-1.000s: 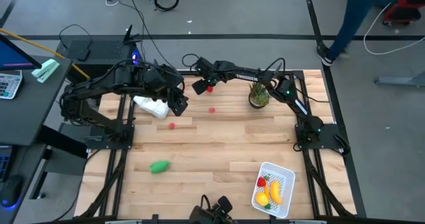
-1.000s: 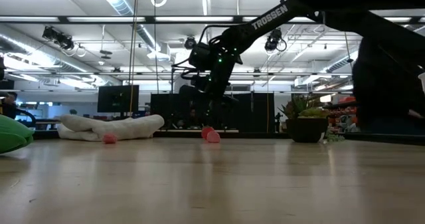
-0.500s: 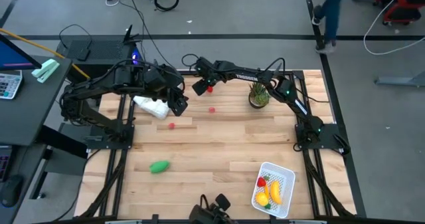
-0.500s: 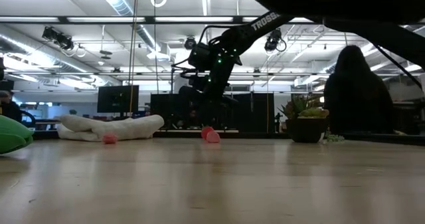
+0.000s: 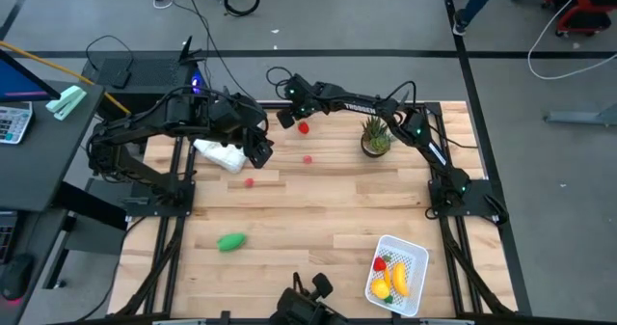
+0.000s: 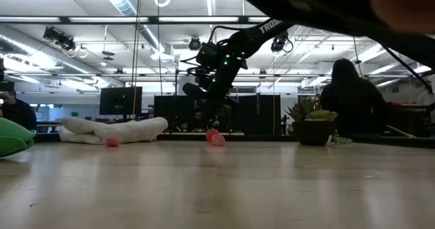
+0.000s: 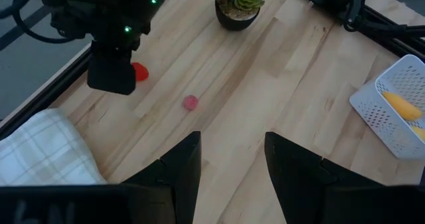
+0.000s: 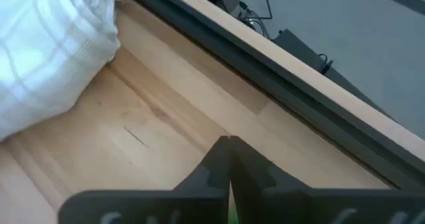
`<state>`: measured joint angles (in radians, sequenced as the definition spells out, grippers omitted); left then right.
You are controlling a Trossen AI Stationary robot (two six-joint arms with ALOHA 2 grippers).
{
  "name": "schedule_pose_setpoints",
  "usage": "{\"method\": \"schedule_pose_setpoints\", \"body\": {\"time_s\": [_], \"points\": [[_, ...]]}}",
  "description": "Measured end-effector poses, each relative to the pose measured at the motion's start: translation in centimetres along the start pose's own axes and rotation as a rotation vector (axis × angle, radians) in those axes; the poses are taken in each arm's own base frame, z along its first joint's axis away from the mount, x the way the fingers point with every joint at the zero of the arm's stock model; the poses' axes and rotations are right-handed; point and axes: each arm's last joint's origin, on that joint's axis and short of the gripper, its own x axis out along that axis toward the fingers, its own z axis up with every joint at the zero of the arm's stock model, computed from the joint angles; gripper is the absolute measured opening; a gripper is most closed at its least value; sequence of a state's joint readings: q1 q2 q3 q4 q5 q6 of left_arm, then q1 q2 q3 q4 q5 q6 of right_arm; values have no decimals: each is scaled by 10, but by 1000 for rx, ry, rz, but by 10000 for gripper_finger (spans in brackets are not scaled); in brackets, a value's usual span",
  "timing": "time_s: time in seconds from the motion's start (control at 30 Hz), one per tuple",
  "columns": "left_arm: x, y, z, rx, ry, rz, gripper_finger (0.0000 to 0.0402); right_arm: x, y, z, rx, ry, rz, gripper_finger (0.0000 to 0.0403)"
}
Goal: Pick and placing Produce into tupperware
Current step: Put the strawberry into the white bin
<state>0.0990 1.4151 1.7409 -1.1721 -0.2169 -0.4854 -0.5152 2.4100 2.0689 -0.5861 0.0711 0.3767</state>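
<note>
**Right claw over the far edge, red piece just beside it**

The right gripper reaches out to the far side of the table, and its wrist camera shows its two fingers pressed together, tips meeting, nothing between them. A red round piece lies on the wood just beside that claw, toward the table's middle, apart from the fingers. In the left wrist view the same red piece peeks out next to the right arm's dark head. A second, pinker piece sits nearer the middle of the table, and a third lies close to the left arm.

The left gripper hangs beside the white checked cloth, fingers spread wide with bare wood between them.

Down at the near left, the green oblong piece lies alone, well apart from both claws. The tupperware sits at the near right corner, holding the yellow banana, a yellow-orange piece and a red piece. The potted plant stands under the right arm's reach, near the far edge.
</note>
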Motion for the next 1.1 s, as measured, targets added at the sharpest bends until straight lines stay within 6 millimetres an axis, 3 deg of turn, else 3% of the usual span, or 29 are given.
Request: {"method": "schedule_pose_setpoints", "body": {"time_s": [0.2, 0.67, 0.9, 1.1], "points": [[0, 0, 0, 0, 0, 0, 172, -6, -6, 3, -49, 48, 21, 39], [0, 0, 0, 27, 0, 1, 172, -7, -29, 7, -35, 111, 40, 170], [0, 0, 0, 28, 0, 0, 172, -3, -23, -1, -62, 152, 134, 183], [0, 0, 0, 28, -1, 0, 172, -3, -24, 0, -38, 138, 114, 183]]}}
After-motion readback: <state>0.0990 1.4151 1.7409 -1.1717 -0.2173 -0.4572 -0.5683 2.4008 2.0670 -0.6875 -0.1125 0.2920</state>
